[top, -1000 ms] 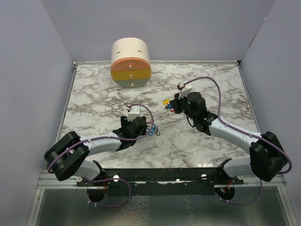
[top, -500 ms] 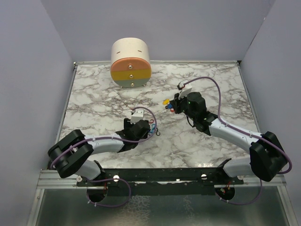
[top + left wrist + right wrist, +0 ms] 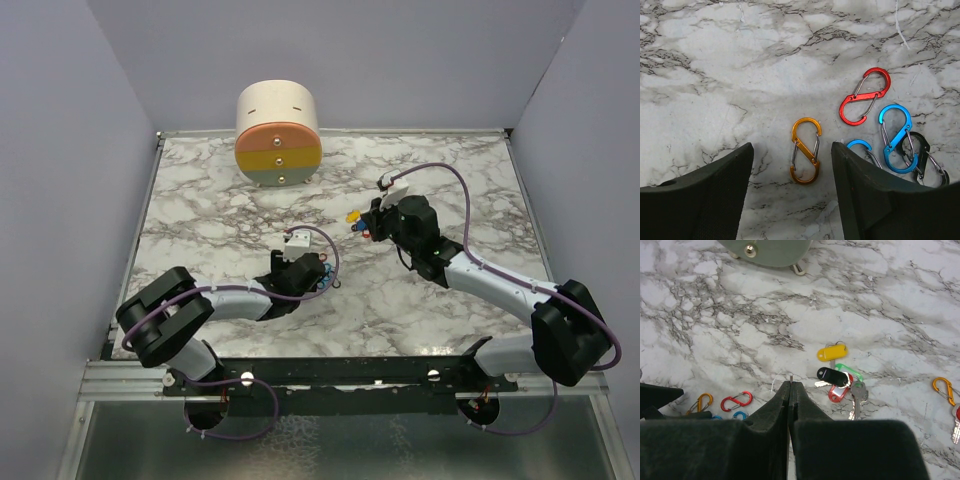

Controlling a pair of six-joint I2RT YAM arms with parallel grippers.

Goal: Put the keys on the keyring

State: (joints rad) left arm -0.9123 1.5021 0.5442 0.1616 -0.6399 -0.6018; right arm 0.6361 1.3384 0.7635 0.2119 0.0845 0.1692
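Keys [image 3: 840, 376]: judged light, stiff, lying flat on the surface [image 3: 715, 315]; pinch by the plastic head. Left claw [image 3: 791, 155] open around orange clip [image 3: 805, 150]; right claw [image 3: 790, 390] closed.

A tabletop [image 3: 200, 225] patterned as white marble with dark grey veins sits inside 3 plain lavender panels: a back wall [image 3: 400, 60], a left wall [image 3: 60, 200] and a right wall [image 3: 590, 150]. The light is soft and even. A cream drum-shaped cabinet [image 3: 277, 105] stands at the far edge, and a metal rail [image 3: 340, 372] runs along the near edge
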